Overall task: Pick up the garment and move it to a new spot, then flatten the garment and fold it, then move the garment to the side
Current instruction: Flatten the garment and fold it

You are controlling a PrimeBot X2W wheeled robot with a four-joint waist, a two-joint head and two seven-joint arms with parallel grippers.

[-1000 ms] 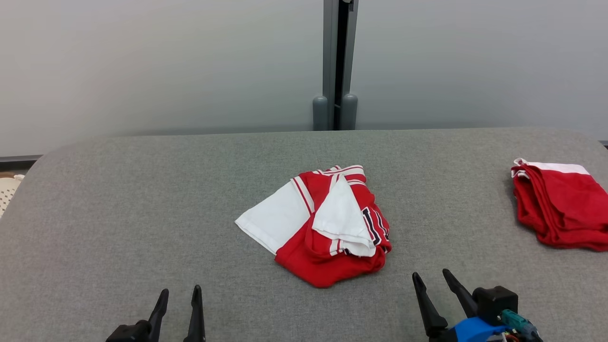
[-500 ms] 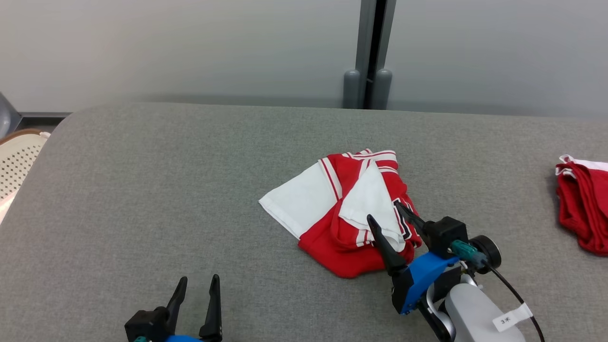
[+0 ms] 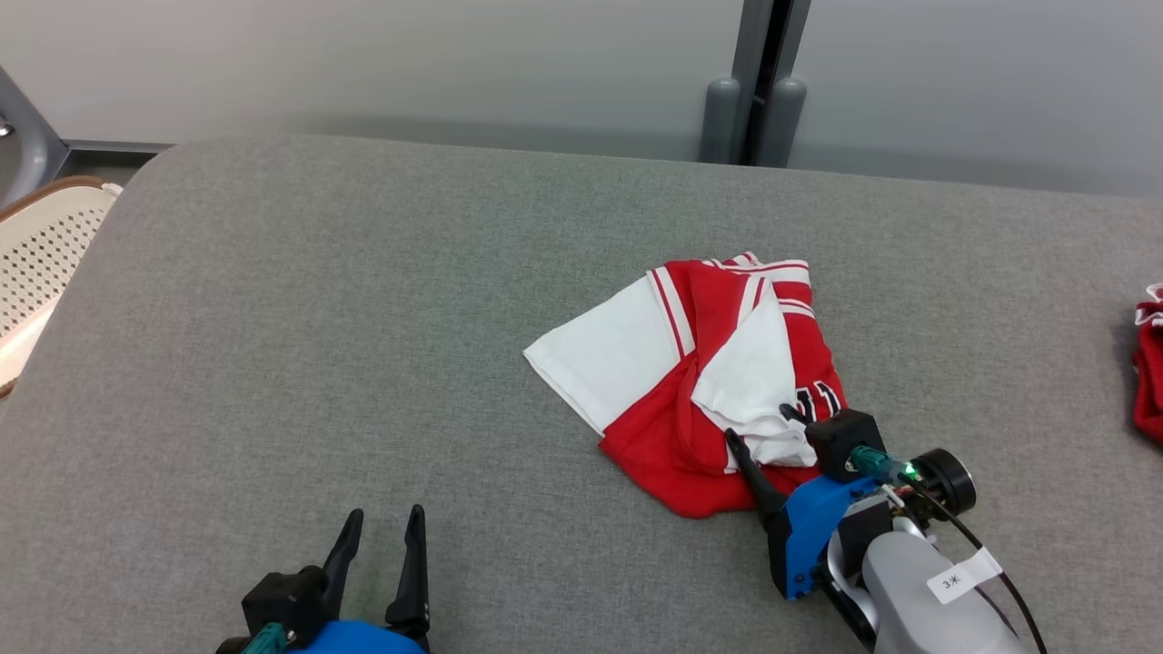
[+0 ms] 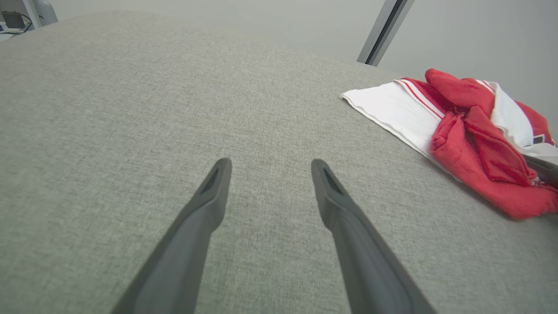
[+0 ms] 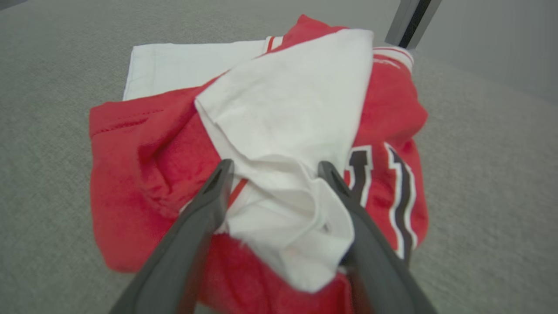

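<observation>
**Right claw spread over the crumpled shirt, nothing gripped yet**

The red-and-white shirt (image 3: 718, 381) lies bunched near the middle of the grey table (image 3: 363, 318). The right claw (image 3: 758, 423) is at the shirt's near edge with its jaws fully apart, one on each side of the white flap (image 5: 283, 113), and it holds nothing. The left claw (image 3: 386, 513) is just as wide and empty over bare table, well apart from the shirt. To do the pick-up well, I would push the jaws down until they pinch the flap together with the red layer beneath it, not just the loose top fold. Then close firmly and lift straight up, so the cloth hangs free and doesn't drag.
</observation>
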